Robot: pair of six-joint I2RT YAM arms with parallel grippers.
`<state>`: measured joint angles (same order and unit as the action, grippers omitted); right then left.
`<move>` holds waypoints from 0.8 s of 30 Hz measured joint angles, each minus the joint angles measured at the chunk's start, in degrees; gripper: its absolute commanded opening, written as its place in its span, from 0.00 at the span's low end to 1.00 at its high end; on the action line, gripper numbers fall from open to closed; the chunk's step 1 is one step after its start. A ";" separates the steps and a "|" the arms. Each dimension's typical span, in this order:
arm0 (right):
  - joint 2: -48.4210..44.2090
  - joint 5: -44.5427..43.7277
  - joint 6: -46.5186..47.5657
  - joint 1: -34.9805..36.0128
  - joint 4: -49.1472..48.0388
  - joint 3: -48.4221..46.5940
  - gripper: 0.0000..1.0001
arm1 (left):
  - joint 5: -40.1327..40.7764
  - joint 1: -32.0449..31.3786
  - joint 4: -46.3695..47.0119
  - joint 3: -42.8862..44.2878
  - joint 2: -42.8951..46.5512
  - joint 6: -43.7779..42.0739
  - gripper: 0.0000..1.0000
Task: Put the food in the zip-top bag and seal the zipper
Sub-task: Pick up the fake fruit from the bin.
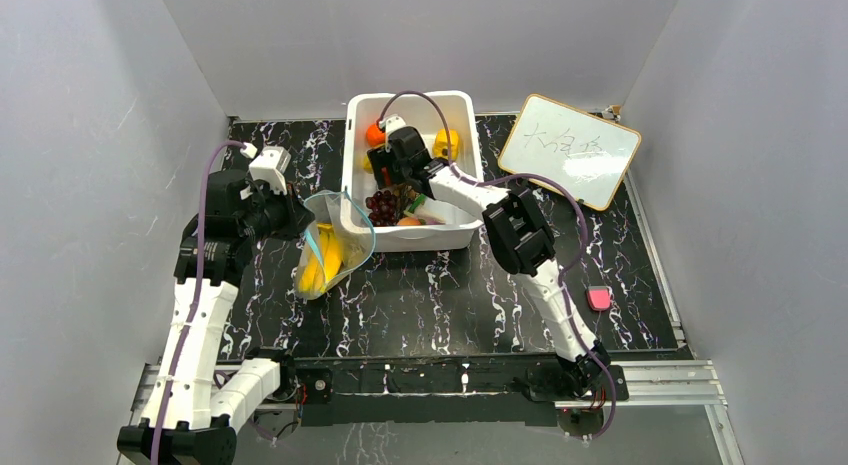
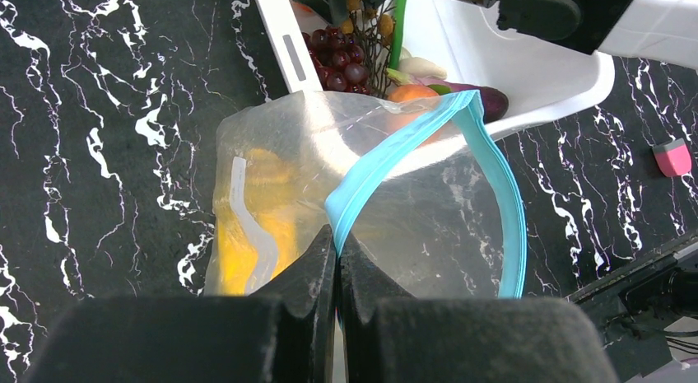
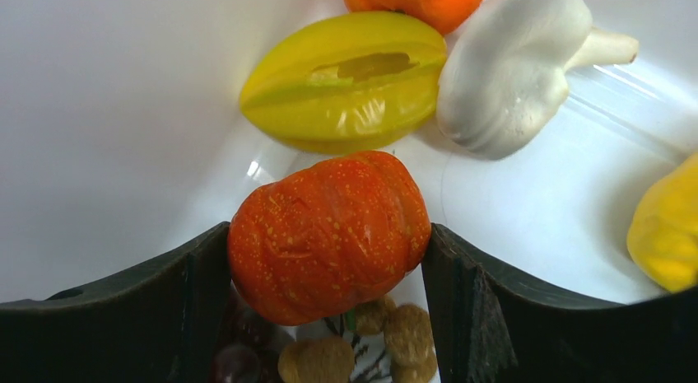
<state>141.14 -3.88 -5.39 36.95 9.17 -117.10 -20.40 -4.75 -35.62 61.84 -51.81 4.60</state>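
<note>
The clear zip-top bag (image 2: 313, 177) stands open on the table beside the white tub, with yellow bananas (image 2: 247, 243) inside. My left gripper (image 2: 337, 239) is shut on the teal zipper (image 2: 411, 140) and holds the mouth up; it also shows in the top view (image 1: 298, 223). My right gripper (image 3: 328, 231) is inside the tub, shut on a bumpy, oblong red-orange (image 3: 329, 259) piece of food. Beyond it lie a yellow ribbed fruit (image 3: 354, 78), white garlic (image 3: 510, 70) and an orange (image 3: 416, 0). Dark red grapes (image 2: 337, 58) lie at the tub's near end.
The white tub (image 1: 356, 185) stands at the back centre, its left wall next to the bag (image 1: 335, 250). A whiteboard (image 1: 570, 150) leans at the back right. A pink eraser (image 1: 598, 298) lies right of the right arm. Grey walls enclose the table.
</note>
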 measured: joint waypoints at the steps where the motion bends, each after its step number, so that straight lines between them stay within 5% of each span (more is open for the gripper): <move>1: -0.61 -0.02 0.07 0.00 0.04 0.68 0.58 | -0.04 0.00 0.00 0.00 -0.11 0.11 0.00; 24: -32.33 5.73 -8.09 0.00 7.30 18.58 0.55 | -1.64 0.00 2.84 -0.04 -1.40 6.43 0.00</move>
<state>108.81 1.85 -13.47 36.95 16.47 -98.52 -22.04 -4.75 -32.77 61.80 -53.21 11.03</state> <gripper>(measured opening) 0.740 0.008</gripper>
